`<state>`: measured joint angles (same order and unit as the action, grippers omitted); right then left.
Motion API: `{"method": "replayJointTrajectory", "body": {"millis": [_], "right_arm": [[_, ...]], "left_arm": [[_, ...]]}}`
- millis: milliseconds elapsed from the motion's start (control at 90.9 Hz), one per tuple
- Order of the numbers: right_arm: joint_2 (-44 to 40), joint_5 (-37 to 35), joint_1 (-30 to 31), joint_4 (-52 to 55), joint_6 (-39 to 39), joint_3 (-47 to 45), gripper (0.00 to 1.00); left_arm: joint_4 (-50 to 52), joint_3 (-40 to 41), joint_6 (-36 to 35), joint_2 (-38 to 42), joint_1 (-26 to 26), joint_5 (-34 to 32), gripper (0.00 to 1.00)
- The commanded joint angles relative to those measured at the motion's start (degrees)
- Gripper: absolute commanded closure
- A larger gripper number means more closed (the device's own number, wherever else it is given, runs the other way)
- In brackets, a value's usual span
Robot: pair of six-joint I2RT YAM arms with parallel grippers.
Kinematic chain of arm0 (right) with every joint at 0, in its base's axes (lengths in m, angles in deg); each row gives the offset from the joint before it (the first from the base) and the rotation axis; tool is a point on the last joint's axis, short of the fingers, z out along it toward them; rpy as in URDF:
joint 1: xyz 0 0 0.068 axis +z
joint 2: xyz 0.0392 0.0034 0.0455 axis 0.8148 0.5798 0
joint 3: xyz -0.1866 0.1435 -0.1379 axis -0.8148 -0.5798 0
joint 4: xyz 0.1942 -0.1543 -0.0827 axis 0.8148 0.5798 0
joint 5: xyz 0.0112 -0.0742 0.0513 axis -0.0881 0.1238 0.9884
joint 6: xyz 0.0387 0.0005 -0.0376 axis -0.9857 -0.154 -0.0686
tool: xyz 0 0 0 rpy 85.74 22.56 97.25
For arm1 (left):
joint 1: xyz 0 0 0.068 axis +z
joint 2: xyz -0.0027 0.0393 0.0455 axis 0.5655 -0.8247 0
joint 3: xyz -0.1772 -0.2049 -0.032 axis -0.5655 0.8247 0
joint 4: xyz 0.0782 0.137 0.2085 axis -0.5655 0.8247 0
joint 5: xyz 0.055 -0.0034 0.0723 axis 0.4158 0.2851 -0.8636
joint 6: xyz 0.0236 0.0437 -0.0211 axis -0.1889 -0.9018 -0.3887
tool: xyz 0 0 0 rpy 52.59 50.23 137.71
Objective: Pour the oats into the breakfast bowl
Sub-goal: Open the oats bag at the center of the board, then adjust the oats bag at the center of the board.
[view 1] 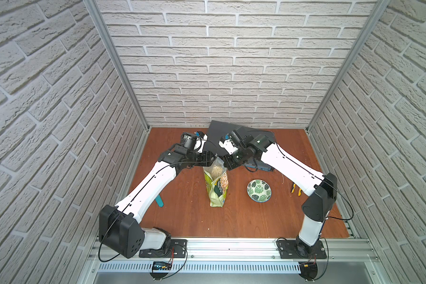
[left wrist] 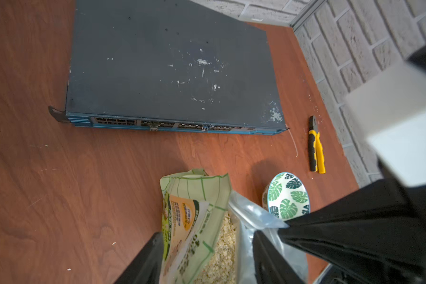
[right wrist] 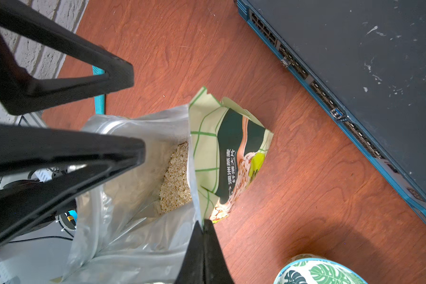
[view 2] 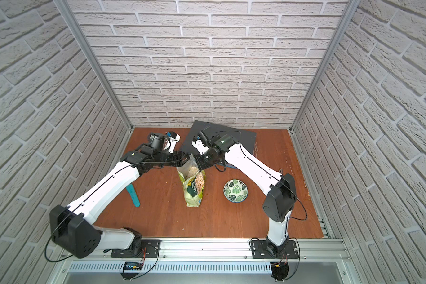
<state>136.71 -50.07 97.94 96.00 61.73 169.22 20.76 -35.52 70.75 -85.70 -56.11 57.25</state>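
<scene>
The right gripper (right wrist: 203,227) pinches shut on the crinkled, foil-lined pouch (right wrist: 231,152); the left gripper (right wrist: 137,113), jaws apart, straddles its opposite wall. Flaky oats (right wrist: 176,182) lie inside, with the round leaf-patterned bowl (view 1: 259,190) nearby.

Bright, even light comes from above. A soft shadow lies on the table (right wrist: 293,73) beside the bowl (right wrist: 320,273). In both top views the walls (view 1: 35,98) bow at the edges. The wrist views blur the nearest fingers (right wrist: 59,152), and the pouch (right wrist: 133,233) foil lining gleams faintly.

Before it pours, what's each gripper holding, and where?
Right gripper pinches the oat pouch by its top rim; left gripper, open astride the opposite rim, holds nothing.
</scene>
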Motion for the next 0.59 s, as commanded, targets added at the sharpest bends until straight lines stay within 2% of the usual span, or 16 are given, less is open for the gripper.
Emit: {"method": "replayJointTrajectory", "body": {"millis": [0,132,198,297,583], "right_arm": [[-0.47,1.91,-0.22,-3.64,0.20,1.76,0.97],[-0.28,2.07,-0.35,-3.46,0.49,1.59,0.97],[-0.27,1.49,-0.46,-3.10,0.85,1.62,0.97],[-0.06,-1.95,-0.87,-1.77,1.54,2.17,0.97],[2.94,-15.72,-2.95,1.44,4.94,8.17,0.97]], "left_arm": [[-0.12,-2.76,-4.72,-1.31,-0.21,1.81,0.47],[0.26,-4.69,-5.58,-4.86,-0.21,2.33,0.66],[1.12,-5.75,-5.84,-6.11,-0.21,2.09,0.83],[2.40,-6.27,-5.94,-6.33,-0.17,0.37,0.99],[5.17,-2.42,-1.90,0.53,-0.43,-6.79,1.00]]}}
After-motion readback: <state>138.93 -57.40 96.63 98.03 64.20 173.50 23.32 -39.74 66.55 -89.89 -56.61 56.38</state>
